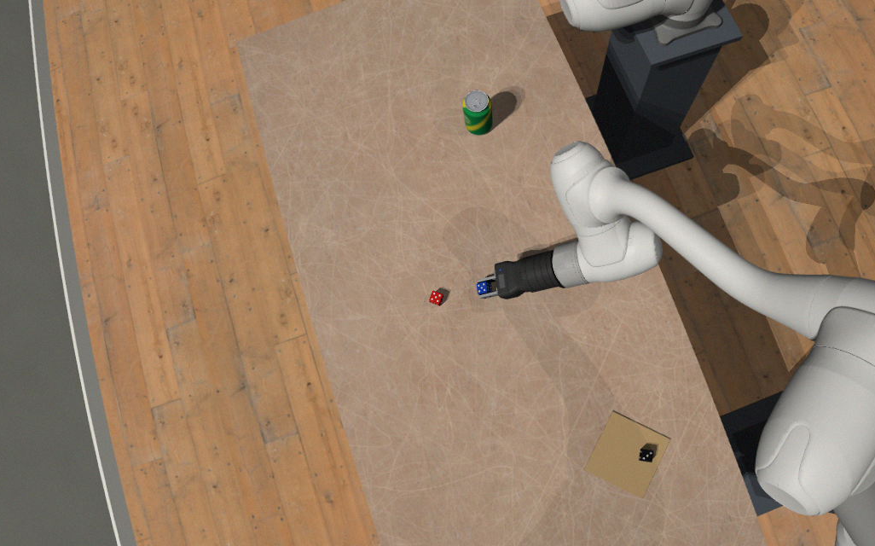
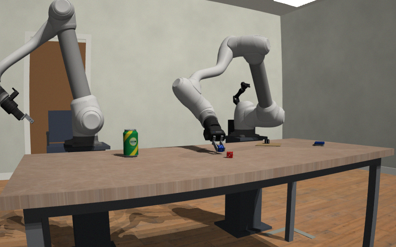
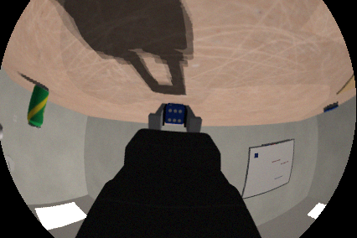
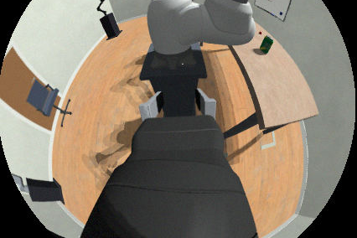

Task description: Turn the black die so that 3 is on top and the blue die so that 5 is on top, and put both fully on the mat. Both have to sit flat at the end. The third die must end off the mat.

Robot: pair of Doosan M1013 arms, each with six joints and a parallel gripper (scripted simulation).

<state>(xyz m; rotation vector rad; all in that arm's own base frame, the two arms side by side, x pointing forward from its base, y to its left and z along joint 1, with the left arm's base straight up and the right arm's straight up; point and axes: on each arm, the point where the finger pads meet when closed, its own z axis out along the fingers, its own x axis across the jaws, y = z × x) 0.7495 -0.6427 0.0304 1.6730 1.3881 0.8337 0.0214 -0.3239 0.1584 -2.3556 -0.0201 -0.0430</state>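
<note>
My left gripper (image 1: 485, 287) (image 2: 219, 146) (image 3: 174, 111) is shut on the blue die (image 1: 482, 287) (image 2: 220, 148) (image 3: 174, 113), low over the table; whether the die touches it is unclear. A six-pip face shows in the left wrist view; a five-pip face seems to point up in the top view. The black die (image 1: 645, 455) (image 2: 266, 141) rests on the tan mat (image 1: 607, 450) (image 2: 272, 145), near one edge; its top number is too small to read surely. The red die (image 1: 436, 298) (image 2: 229, 154) lies on the table, off the mat. My right gripper (image 4: 178, 96) is open and empty, away from the table.
A green can (image 1: 478, 115) (image 2: 130, 143) (image 3: 38, 106) (image 4: 266, 44) stands upright on the table (image 1: 386, 189) (image 2: 162, 171). A small blue object (image 2: 319, 143) (image 3: 331, 107) lies beyond the mat. The red die is just past the left fingertips.
</note>
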